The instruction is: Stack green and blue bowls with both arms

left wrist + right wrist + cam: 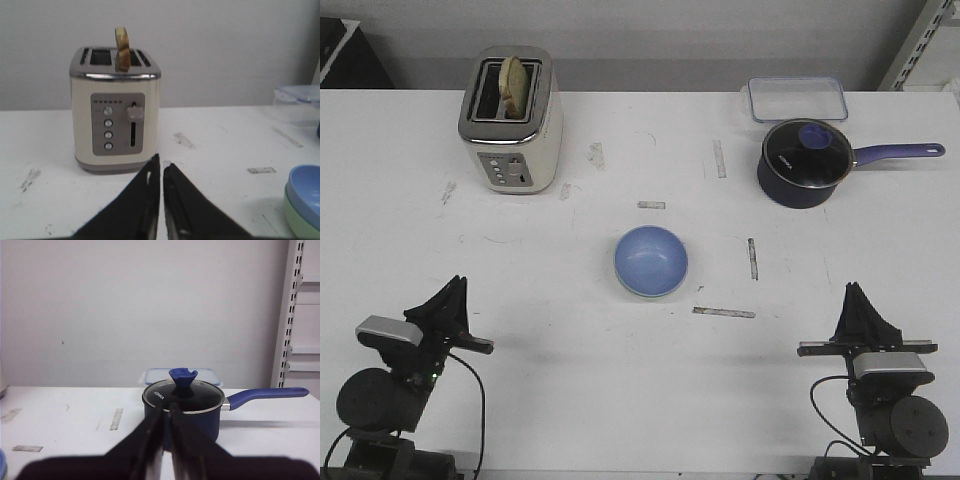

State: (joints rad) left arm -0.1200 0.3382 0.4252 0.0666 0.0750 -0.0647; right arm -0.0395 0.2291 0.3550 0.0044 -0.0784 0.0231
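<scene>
Sitting mid-table, the blue bowl [651,260] is already nested in the green bowl [300,226], whose mint rim peeks out beneath it in the left wrist view. Both arms are at the near edge, the right parked and the left moving, well apart from the stack, which lies ahead and inward of each, roughly midway, so neither looks clearly nearer. The left gripper [161,167] shows its fingers pressed almost together, holding nothing; the right gripper [166,412] likewise, nearly closed and empty. The bowls are round, so no long axis matters. The stack looks level, matte periwinkle over pale green; I'd call the stacking done.
</scene>
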